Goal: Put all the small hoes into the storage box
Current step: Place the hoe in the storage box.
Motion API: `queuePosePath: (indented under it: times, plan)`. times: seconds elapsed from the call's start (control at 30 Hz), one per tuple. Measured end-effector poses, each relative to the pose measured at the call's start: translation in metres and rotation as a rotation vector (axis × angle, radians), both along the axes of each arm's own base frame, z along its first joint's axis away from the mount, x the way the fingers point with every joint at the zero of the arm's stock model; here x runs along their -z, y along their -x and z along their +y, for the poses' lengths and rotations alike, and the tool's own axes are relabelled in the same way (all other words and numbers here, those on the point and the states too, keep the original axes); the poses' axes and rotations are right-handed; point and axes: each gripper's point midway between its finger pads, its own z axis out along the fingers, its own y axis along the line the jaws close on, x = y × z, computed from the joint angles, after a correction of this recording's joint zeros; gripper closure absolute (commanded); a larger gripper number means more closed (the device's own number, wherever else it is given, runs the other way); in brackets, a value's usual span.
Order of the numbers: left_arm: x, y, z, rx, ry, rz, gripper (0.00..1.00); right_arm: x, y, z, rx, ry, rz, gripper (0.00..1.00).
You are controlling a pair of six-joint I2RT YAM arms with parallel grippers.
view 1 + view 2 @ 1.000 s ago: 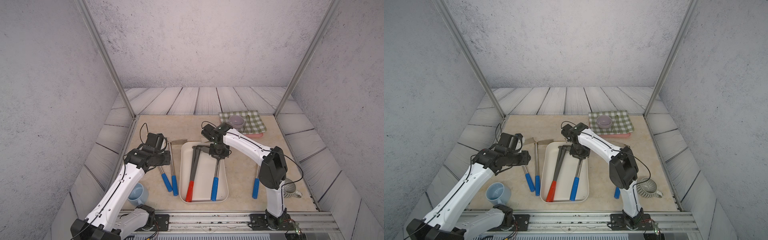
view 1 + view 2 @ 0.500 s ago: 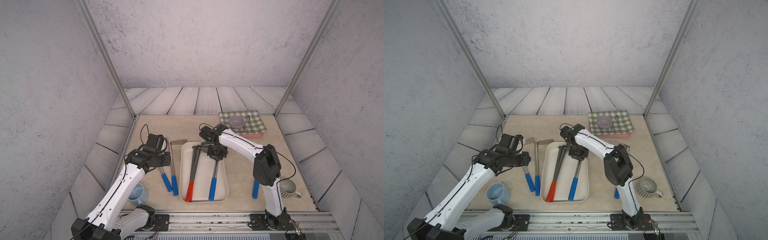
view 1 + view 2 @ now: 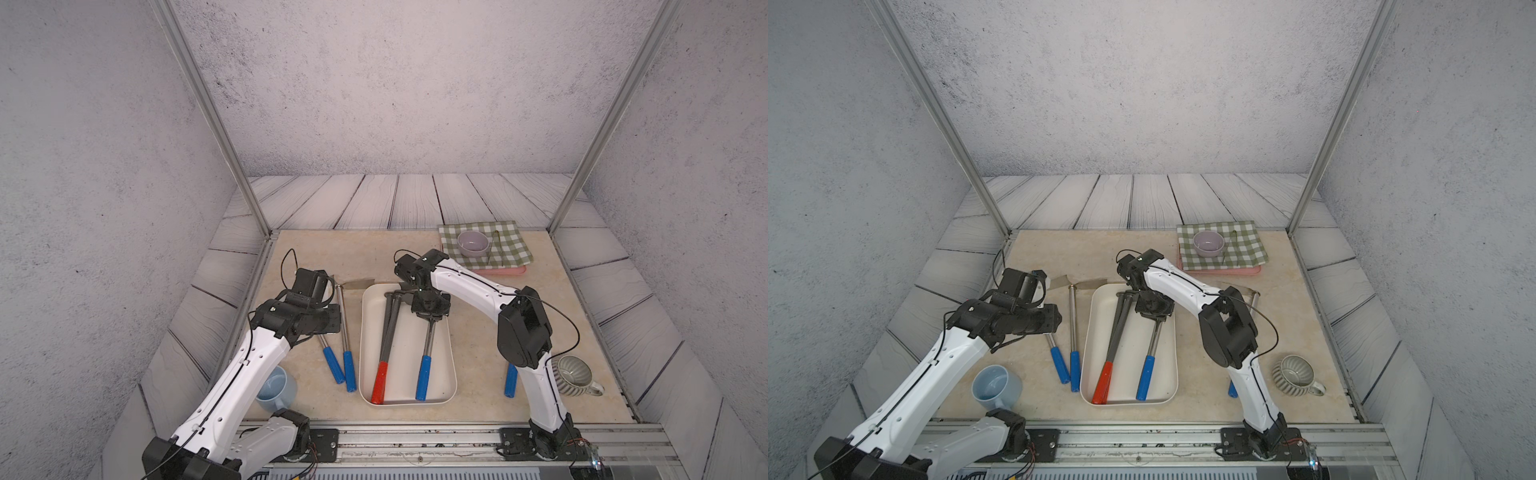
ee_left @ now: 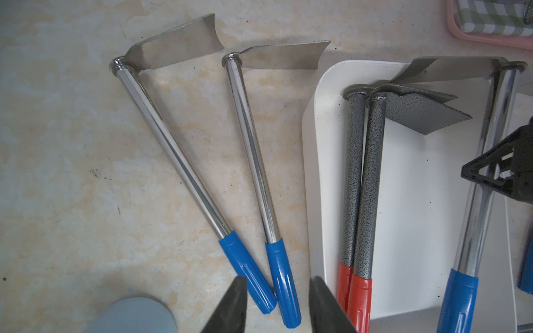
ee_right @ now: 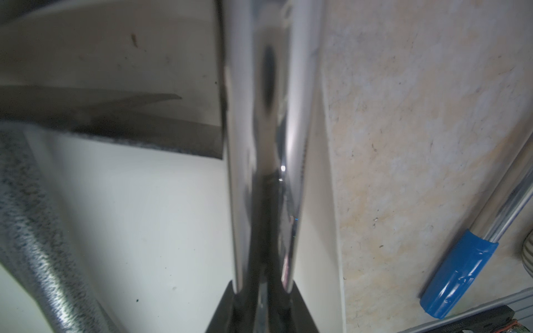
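Observation:
The storage box (image 3: 405,365) (image 3: 1129,365) is a cream-white tray in the middle of the table. My right gripper (image 3: 432,318) (image 5: 262,288) is shut on the chrome shaft of a blue-handled small hoe (image 3: 423,376) (image 5: 259,115). That hoe runs lengthways over the box's right half, with its blade at the far rim (image 4: 450,69). I cannot tell whether it rests on the box floor. Two dark hoes with red handles (image 3: 386,345) lie in the left half. My left gripper (image 3: 328,322) (image 4: 278,284) hangs open over the handle ends of two more blue-handled hoes (image 4: 251,161).
Those two hoes (image 3: 345,332) lie on the table left of the box. Another blue handle (image 3: 510,380) shows behind my right arm. A blue mug (image 3: 276,386) stands front left and a ribbed cup (image 3: 575,374) front right. A pink tray with checked cloth (image 3: 498,253) and a bowl (image 3: 473,243) are at the back right.
My right arm's elbow has swung a little to the left, and the held hoe's blue handle has shifted slightly left over the box. The left arm has stayed still.

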Motion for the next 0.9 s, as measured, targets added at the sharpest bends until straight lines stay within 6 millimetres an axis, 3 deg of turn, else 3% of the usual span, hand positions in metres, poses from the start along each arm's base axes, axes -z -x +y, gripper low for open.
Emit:
queuePosePath:
  times: [0.5,0.9]
  plan:
    - [0.004,-0.001,0.0,0.0,0.0,0.001,0.6,0.001,0.004,0.005,0.002,-0.023,0.018,1.0]
    - [0.05,-0.025,-0.028,0.034,0.072,0.101,0.56,0.005,0.009,0.012,0.01,-0.041,0.039,1.0]
